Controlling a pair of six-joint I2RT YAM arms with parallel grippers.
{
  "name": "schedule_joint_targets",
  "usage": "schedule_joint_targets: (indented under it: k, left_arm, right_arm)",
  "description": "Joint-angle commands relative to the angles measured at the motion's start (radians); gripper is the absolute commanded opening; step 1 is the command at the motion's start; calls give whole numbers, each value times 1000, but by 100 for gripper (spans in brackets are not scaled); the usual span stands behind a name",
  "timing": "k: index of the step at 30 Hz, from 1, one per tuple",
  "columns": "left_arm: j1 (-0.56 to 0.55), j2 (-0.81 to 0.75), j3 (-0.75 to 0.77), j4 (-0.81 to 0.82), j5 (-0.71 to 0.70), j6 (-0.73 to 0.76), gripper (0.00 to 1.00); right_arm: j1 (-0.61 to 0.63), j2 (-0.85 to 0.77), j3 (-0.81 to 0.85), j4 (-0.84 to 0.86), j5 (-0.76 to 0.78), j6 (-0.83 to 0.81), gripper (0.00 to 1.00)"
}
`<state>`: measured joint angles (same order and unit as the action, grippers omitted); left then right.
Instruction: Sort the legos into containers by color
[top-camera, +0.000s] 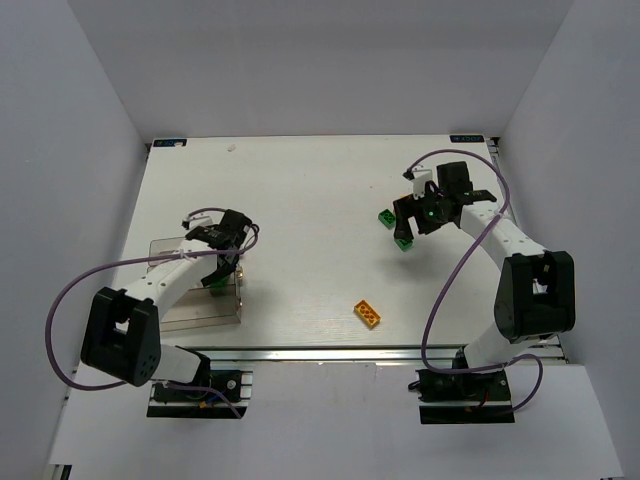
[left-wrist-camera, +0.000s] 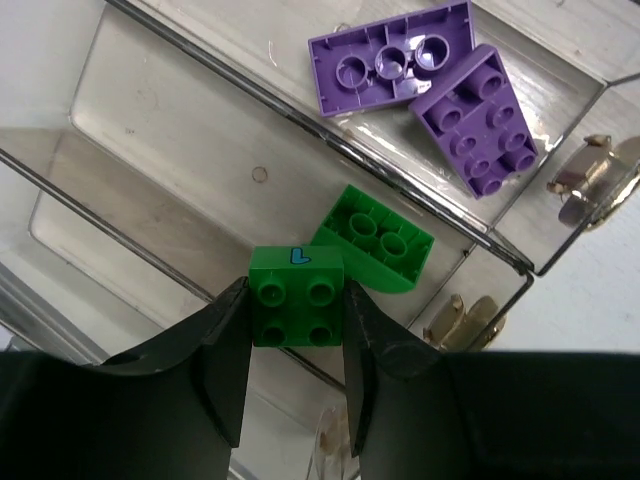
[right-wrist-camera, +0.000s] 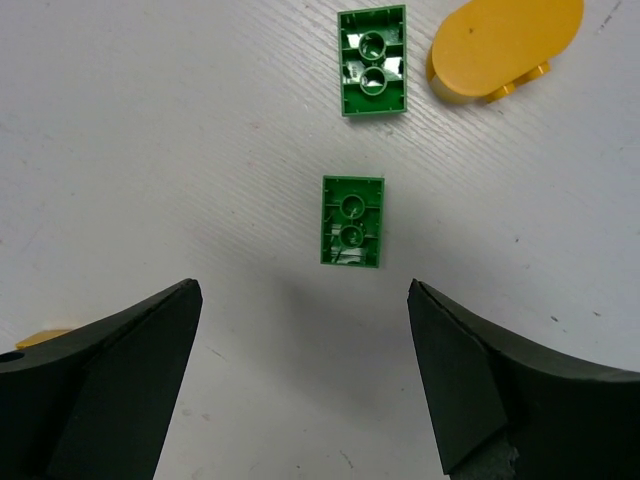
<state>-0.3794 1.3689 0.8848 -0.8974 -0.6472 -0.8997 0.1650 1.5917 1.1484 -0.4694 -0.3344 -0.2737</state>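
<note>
White table (top-camera: 300, 200) holds bins (left-wrist-camera: 180, 170); above, left hand (left-wrist-camera: 296, 335) pinches 1 green lego (left-wrist-camera: 297, 295).

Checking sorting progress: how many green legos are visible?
4: one green lego held by the left gripper, one in the clear bin beneath it, two upturned on the table before the open right gripper. Others may be hidden.

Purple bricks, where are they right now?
Left wrist view, upper right: both purple bricks lie in one clear bin, just across its wall from the loose green brick.

White table (top-camera: 300, 210), pale walls (top-camera: 320, 70) on three sides, metal rail (top-camera: 330, 352) along the near edge
</note>
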Motion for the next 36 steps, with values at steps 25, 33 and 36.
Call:
schedule_joint_targets:
  k: [25, 33, 36]
  left_arm:
    - [23, -553, -70, 225, 308, 125, 69]
    - [23, -723, -92, 236, 320, 122, 69]
    - [23, -775, -115, 276, 345, 127, 71]
  right_arm:
    - [97, 260, 28, 141, 236, -99, 52]
    - [165, 231, 94, 45, 77, -169, 0]
    - [218, 231, 160, -35, -140, -240, 0]
